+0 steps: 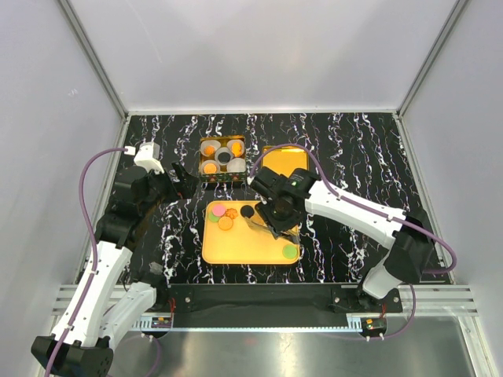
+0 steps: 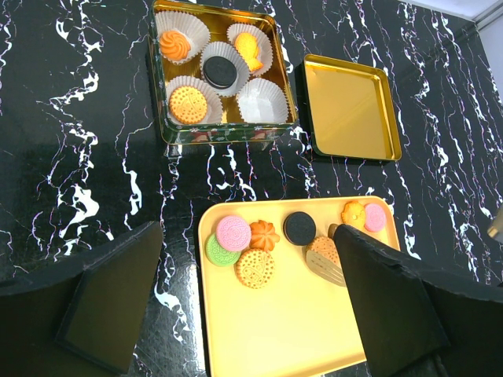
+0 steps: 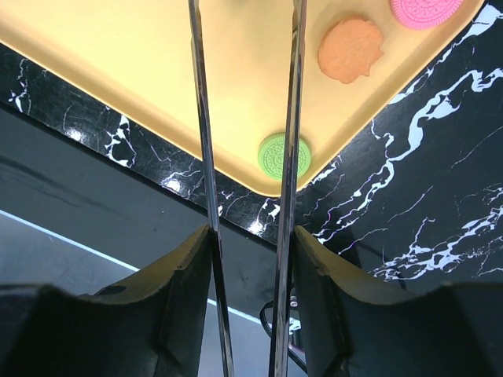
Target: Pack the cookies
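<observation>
On the tabletop [image 1: 346, 149], a tin [image 2: 228, 135] stands at the rear, a lid [image 2: 350, 106] just beside it on the right. Five paper cups [image 2: 259, 100] sit in the tin, with cookies [image 2: 189, 104] in four of them. A tray [image 1: 244, 250] lies in front of both. Four cookies cluster at its rear-left corner, two lie side by side to their right, two sit at the rear-right corner, and another is near the front-right corner. The right claw [image 3: 253, 236], tongs [image 3: 206, 157] between its fingers, hangs over the tray's right half. The left claw [image 1: 182, 179], fingers spread, is left of the tin.
</observation>
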Action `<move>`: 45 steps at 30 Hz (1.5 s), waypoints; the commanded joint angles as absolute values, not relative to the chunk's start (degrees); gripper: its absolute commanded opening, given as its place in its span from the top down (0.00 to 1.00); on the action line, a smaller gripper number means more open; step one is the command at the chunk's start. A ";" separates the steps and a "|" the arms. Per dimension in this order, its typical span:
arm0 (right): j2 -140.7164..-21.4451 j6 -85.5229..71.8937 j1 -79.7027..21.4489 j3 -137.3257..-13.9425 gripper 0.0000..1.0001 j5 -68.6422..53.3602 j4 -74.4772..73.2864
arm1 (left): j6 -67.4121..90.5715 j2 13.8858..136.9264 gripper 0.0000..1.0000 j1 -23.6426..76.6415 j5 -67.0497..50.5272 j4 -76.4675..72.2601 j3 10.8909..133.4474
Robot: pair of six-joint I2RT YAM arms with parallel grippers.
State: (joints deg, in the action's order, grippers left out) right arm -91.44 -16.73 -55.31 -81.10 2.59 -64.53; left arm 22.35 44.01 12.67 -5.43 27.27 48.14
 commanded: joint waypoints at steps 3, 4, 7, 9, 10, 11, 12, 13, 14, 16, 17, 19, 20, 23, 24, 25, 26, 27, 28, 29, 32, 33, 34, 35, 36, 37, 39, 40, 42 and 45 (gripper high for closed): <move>-91.05 -17.05 -55.99 -83.58 0.50 4.83 -65.91 | 22.24 43.95 0.01 12.22 -6.06 24.26 47.81; -90.88 -17.05 -55.90 -83.85 0.50 5.10 -66.27 | 22.24 43.86 0.01 12.22 -6.15 24.26 47.81; -90.18 -16.96 -55.99 -84.55 0.50 5.62 -67.15 | 22.32 43.86 0.01 12.22 -6.15 24.08 47.81; -89.74 -17.14 -55.90 -84.99 0.50 5.28 -67.50 | 22.32 43.94 0.01 12.22 -6.15 24.17 47.81; -89.56 -17.05 -55.90 -85.16 0.49 4.93 -67.41 | 22.32 43.95 0.01 12.22 -6.15 24.08 47.81; -89.39 -16.96 -55.81 -85.08 0.49 4.57 -67.24 | 22.32 43.86 0.01 12.22 -6.15 24.17 47.81; -89.38 -16.96 -55.98 -85.17 0.49 4.40 -67.24 | 22.32 43.86 0.01 12.22 -6.24 24.08 47.81; -89.47 -16.96 -55.90 -85.34 0.50 4.39 -67.24 | 22.32 43.86 0.01 12.22 -6.24 24.17 47.81; -89.65 -16.96 -55.90 -85.34 0.50 3.96 -67.32 | 22.32 43.86 0.01 12.22 -6.24 24.17 47.81; -89.65 -16.70 -55.90 -85.17 0.49 3.69 -66.80 | 22.32 43.86 0.01 12.22 -6.15 24.08 47.73; -89.74 -16.44 -55.90 -85.17 0.49 3.95 -66.71 | 22.32 43.86 0.01 12.22 -6.15 24.17 47.81; -90.09 -16.17 -55.90 -84.99 0.49 4.39 -66.88 | 22.32 43.86 0.01 12.22 -6.24 24.08 47.81; -90.35 -16.00 -55.90 -84.99 0.49 4.66 -66.80 | 22.32 43.86 0.01 12.22 -6.24 24.17 47.73; -90.53 -16.00 -55.90 -84.99 0.50 4.48 -66.80 | 22.32 43.86 0.01 12.22 -6.24 24.08 47.81; -90.53 -16.08 -55.90 -85.08 0.53 4.48 -66.97 | 22.32 43.86 0.01 12.22 -6.24 24.17 47.73; -90.53 -16.08 -55.90 -85.34 0.55 4.48 -67.23 | 22.41 43.86 0.01 12.22 -6.24 24.17 47.64; -90.44 -16.00 -55.90 -85.43 0.57 4.57 -67.41 | 22.41 43.77 0.01 12.22 -6.24 24.17 47.72; -90.27 -16.00 -55.90 -85.60 0.59 4.66 -67.59 | 22.41 43.86 0.01 12.22 -6.24 24.08 47.72; -90.09 -16.08 -55.90 -85.61 0.60 4.83 -67.76 | 22.41 43.77 0.01 12.22 -6.24 24.08 47.72; -89.91 -16.08 -55.90 -85.78 0.61 4.92 -67.94 | 22.41 43.86 0.01 12.22 -6.33 24.08 47.72; -89.56 -16.26 -55.90 -86.66 0.62 5.53 -68.73 | 22.41 43.86 0.01 12.22 -6.33 24.08 47.72; -89.39 -16.35 -55.90 -87.01 0.62 5.71 -69.34 | 22.41 43.77 0.01 12.22 -6.33 24.08 47.72; -88.95 -16.35 -55.90 -88.06 0.62 5.97 -69.78 | 22.41 43.86 0.01 12.22 -6.33 24.00 47.72; -88.77 -16.26 -55.90 -88.59 0.62 6.50 -70.13 | 22.41 43.86 0.01 12.22 -6.33 24.08 47.72; -88.68 -16.09 -55.81 -89.64 0.61 6.59 -70.83 | 22.41 43.86 0.01 12.22 -6.33 24.08 47.72; -88.33 -16.17 -55.72 -90.17 0.61 6.68 -71.10 | 22.41 43.86 0.01 12.22 -6.24 24.08 47.72; -88.24 -16.00 -55.64 -91.57 0.61 6.59 -71.63 | 22.41 43.86 0.01 12.22 -6.24 24.08 47.72; -88.33 -15.82 -55.46 -92.10 0.61 6.85 -71.80 | 22.41 43.86 0.01 12.22 -6.33 24.08 47.72; -88.42 -15.73 -55.28 -93.42 0.61 7.47 -72.33 | 22.50 43.95 0.01 12.22 -6.42 24.08 47.81; -88.94 -15.12 -54.32 -95.35 0.61 7.12 -71.90 | 22.50 43.86 0.01 12.22 -6.33 23.99 47.72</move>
